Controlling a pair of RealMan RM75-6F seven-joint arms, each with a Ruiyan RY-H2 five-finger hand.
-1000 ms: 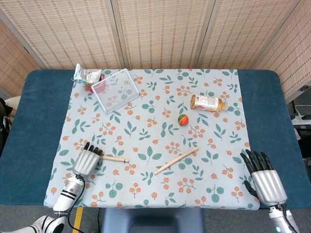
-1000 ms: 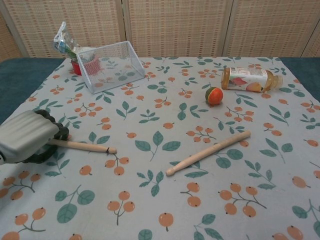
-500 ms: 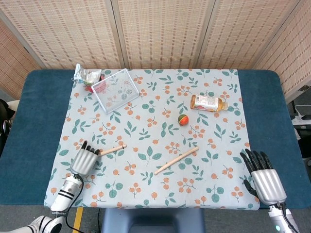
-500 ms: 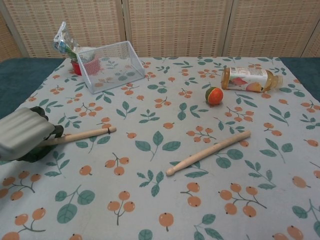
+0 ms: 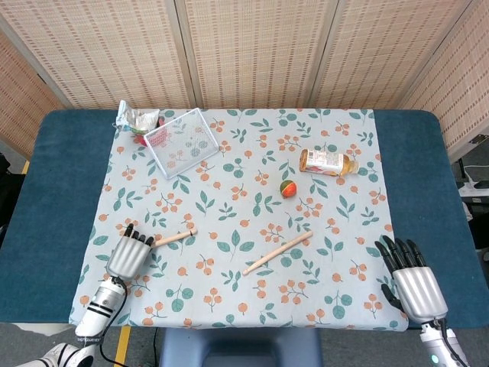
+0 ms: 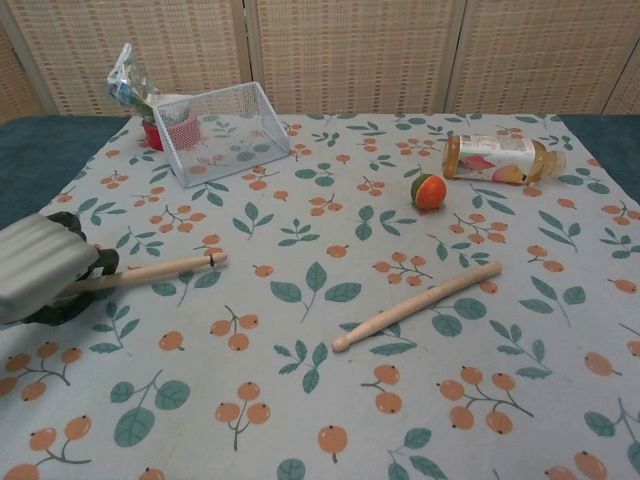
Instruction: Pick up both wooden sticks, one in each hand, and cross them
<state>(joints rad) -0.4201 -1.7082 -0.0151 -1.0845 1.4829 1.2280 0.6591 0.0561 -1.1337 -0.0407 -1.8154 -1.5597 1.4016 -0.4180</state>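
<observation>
Left stick swung round in the grip, second stick untouched

The left stick [image 6: 150,270], held by the left hand [image 5: 128,255] with fingers curled on its end, has pivoted to angle up-right. The other stick [image 5: 277,252] lies mid-worktop; the right hand [image 5: 412,279] waits open-fingered (nothing held). The tipped wire basket [image 5: 182,142] looks empty.

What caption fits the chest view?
Left hand grips one wooden stick; the other stick lies untouched mid-table.
</observation>
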